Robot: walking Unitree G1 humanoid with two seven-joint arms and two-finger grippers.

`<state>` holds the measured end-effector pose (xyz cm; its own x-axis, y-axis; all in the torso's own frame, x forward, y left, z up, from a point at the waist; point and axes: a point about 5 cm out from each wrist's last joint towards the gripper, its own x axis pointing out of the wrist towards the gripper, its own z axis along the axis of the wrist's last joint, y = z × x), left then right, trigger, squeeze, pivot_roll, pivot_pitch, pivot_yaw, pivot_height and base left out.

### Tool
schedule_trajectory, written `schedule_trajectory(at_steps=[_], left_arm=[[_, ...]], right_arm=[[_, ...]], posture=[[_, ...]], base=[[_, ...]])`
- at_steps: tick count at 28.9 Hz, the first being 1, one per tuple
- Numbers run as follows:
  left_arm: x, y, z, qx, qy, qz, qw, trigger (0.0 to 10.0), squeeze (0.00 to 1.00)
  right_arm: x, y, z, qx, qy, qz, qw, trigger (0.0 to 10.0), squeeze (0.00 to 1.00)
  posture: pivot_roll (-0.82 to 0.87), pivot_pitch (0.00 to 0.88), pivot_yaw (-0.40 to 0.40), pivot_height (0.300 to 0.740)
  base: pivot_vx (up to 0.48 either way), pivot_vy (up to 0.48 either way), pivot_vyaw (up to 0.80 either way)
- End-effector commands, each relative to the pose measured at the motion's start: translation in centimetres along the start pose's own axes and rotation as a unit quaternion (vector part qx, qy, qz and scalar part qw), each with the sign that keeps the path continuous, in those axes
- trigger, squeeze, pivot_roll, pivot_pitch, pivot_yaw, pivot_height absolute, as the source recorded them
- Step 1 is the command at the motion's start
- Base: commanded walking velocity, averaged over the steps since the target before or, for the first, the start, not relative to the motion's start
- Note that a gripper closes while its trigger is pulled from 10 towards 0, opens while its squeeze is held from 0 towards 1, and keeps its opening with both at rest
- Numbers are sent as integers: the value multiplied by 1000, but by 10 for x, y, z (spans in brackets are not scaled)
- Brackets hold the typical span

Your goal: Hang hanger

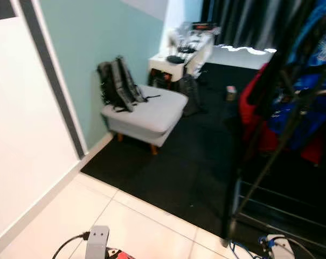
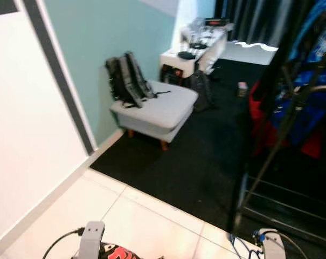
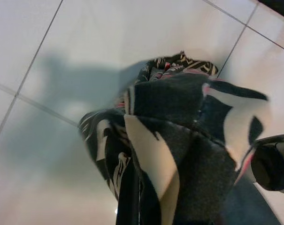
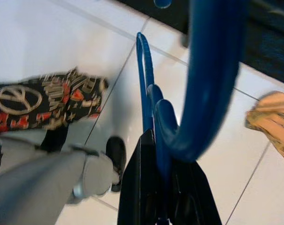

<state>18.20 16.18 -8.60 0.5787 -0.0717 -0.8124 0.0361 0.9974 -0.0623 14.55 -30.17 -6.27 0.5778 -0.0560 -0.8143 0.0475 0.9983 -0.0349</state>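
My right gripper [image 4: 156, 140] is shut on a blue plastic hanger [image 4: 212, 70], whose hook curves up past the black fingers [image 4: 137, 178] over white floor tiles. A black, white and pink patterned garment [image 3: 179, 140] is bunched in my left gripper [image 3: 146, 206], which is shut on it with its fingers mostly hidden by cloth. The same garment [image 4: 48, 101] hangs beside my silver left arm [image 4: 38, 183]. A black clothes rack [image 1: 284, 135] with red [image 1: 254, 102] and blue [image 1: 308, 81] clothes stands ahead on the right.
A grey ottoman [image 1: 149, 113] bearing a dark backpack [image 1: 118, 83] sits against the green wall at the left. Behind it stands a white cluttered desk [image 1: 181, 56]. Black carpet [image 1: 195, 162] covers the floor ahead of the tiles. An orange item [image 4: 273, 119] lies on the tiles.
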Motion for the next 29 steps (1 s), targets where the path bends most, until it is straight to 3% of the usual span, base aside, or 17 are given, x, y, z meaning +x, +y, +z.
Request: schedule_trajectory(at_steps=[1, 5, 18, 21, 25, 29], left_arm=[[0, -1, 0, 0, -1, -3, 1000, 10000, 0], [0, -2, 0, -2, 0, -6, 1000, 10000, 0], [1, -4, 3, -16, -14, 4, 1000, 10000, 0], [2, -8, 15, -4, -48, -4, 999, 10000, 0], [3, -12, 27, 13, -73, -9, 997, 10000, 0], [5, -21, 53, 21, -117, -16, 993, 10000, 0]], right_arm=[[1, 3, 2, -14, -10, 6, 1000, 10000, 0], [1, 3, 3, -18, -12, 7, 1000, 10000, 0], [1, 2, 9, -82, -12, 11, 996, 10000, 0], [9, 9, 30, -100, -27, 8, 995, 10000, 0], [10, 8, 43, -99, -42, 4, 994, 10000, 0], [11, 8, 64, -90, -77, 3, 993, 10000, 0]], posture=[[14, 0, -23, 740], [14, 2, -22, 740], [15, 8, -26, 740], [19, 11, -31, 740], [19, 11, -31, 740], [21, 13, -35, 740]], base=[[0, -480, 725], [0, -480, 725], [0, 0, 725], [0, 0, 725], [0, 0, 725], [0, 0, 725]])
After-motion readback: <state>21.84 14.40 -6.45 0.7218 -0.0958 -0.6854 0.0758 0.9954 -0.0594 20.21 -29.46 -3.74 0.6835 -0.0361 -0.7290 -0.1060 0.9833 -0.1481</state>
